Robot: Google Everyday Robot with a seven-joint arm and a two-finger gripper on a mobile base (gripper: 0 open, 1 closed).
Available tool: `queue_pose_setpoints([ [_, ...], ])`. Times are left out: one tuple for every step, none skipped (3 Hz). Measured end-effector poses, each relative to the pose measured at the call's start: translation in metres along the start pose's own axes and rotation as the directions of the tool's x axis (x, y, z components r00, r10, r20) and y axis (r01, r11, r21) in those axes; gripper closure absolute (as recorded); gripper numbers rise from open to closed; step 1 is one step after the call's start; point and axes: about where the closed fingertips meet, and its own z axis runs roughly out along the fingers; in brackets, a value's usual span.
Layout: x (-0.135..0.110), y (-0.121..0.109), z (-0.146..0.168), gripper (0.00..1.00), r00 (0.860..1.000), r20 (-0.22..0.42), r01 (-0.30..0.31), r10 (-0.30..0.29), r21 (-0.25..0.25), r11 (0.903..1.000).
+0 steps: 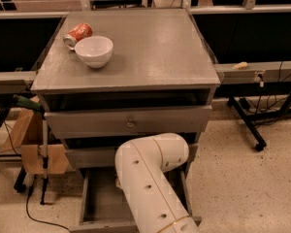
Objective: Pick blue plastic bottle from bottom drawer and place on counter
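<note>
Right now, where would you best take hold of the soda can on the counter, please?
Probably around its middle, from straight above: the can lies on its side, and the bowl crowds its near side. The claw is hidden behind the arm at the open bottom drawer.

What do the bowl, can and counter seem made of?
Bowl: probably glazed ceramic, glossy white. Can: metal, printed orange-red, silvery end. Counter: seemingly painted wood, dull scuffed grey. End effector: hidden behind the arm, by the bottom drawer.
</note>
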Motion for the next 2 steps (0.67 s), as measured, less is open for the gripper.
queue_pose_setpoints([
  [0.0025, 0.0029, 0.0001, 0.63, 1.000, -0.019, 0.000, -0.001, -0.051, 0.9987],
  [0.0070, 0.0078, -0.0044, 0.39, 0.999, -0.038, -0.003, -0.002, -0.115, 0.9934],
])
